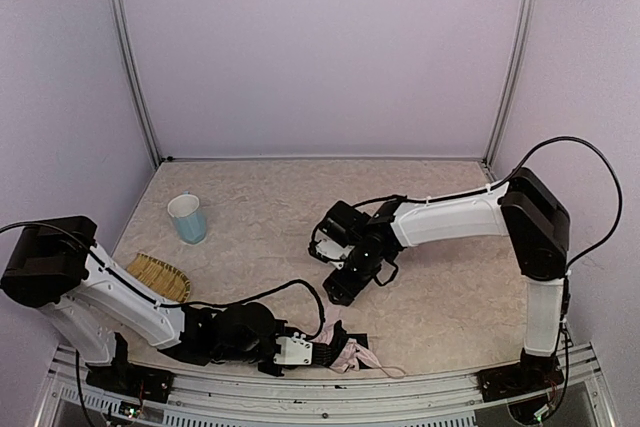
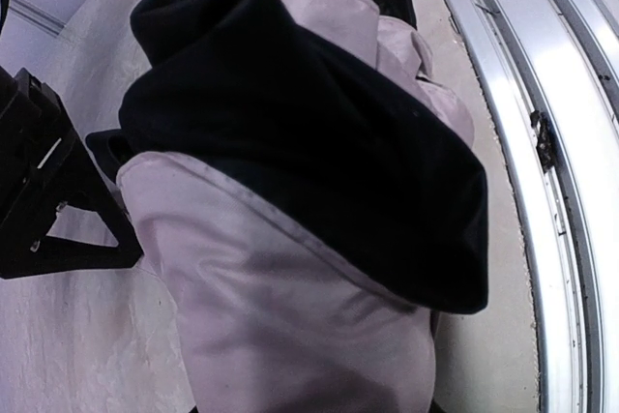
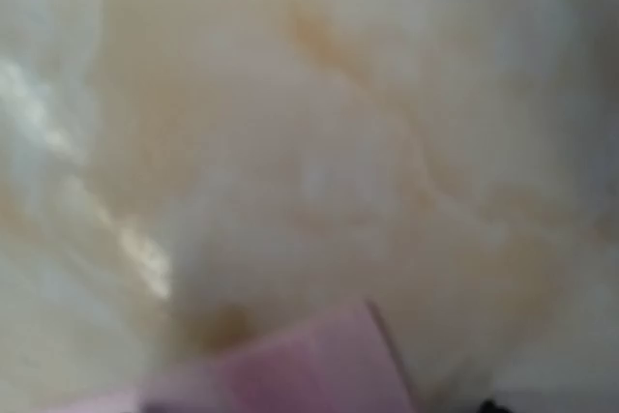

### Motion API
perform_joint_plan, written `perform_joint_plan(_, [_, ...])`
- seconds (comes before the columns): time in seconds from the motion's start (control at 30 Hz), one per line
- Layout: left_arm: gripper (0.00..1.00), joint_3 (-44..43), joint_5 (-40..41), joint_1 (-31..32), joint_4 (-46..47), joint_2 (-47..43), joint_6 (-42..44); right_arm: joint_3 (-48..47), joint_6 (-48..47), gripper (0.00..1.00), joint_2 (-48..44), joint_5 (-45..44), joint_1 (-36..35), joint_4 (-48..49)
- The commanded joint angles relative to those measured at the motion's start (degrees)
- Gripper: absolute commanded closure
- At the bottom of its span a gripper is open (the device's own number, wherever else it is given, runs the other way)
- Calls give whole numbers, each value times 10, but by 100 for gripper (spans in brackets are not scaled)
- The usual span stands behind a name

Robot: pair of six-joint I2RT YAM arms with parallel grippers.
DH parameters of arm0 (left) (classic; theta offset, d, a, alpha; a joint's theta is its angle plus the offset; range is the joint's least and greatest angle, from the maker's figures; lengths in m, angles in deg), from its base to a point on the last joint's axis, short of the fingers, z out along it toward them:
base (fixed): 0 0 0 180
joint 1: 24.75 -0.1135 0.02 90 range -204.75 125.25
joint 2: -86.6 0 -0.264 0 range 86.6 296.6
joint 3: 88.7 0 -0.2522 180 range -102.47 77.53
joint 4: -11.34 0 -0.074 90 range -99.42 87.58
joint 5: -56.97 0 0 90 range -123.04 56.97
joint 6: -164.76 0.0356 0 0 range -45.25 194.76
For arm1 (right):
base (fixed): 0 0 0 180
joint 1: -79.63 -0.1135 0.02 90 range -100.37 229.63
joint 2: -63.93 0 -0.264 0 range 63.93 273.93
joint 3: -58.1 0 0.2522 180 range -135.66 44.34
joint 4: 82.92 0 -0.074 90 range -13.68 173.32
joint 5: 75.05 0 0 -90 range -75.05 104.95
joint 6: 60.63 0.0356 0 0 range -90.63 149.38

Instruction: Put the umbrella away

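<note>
The umbrella (image 1: 349, 355) lies bunched at the table's near edge, pale pink canopy with black underside, a thin pink strap trailing right. My left gripper (image 1: 318, 352) reaches along the near edge and is shut on the canopy. In the left wrist view the fabric (image 2: 290, 287) fills much of the frame and hides most of the fingers. My right gripper (image 1: 343, 289) points down close to the table just beyond the canopy. The right wrist view is blurred; a pink piece, apparently an edge of the fabric (image 3: 290, 369), sits between the jaws. The shaft is not clearly visible.
A light blue cup (image 1: 187, 218) stands at the left. A woven straw basket (image 1: 160, 276) lies nearer the left arm. The metal rail (image 1: 420, 387) runs along the near edge, close to the umbrella, and shows in the left wrist view (image 2: 566, 191).
</note>
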Motion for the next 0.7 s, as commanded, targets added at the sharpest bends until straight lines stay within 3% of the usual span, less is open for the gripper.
perform_joint_plan(0.0, [85, -1, 1, 5, -70, 18, 12, 4, -7, 33, 32, 31, -12, -16])
perform_joint_plan(0.13, [85, -3, -1, 4, -75, 19, 14, 15, -5, 60, 38, 69, -12, -5])
perform_joint_plan(0.27, [85, -4, 1, 6, -76, 20, 11, 24, 4, 100, 22, 88, -11, 13])
perform_joint_plan(0.53, [86, -15, 4, 6, -96, 23, 5, 26, 10, 100, -42, 155, 17, 68])
perform_joint_plan(0.67, [87, -15, 1, 7, -99, 24, 6, 38, 8, 100, -87, 116, 30, 96])
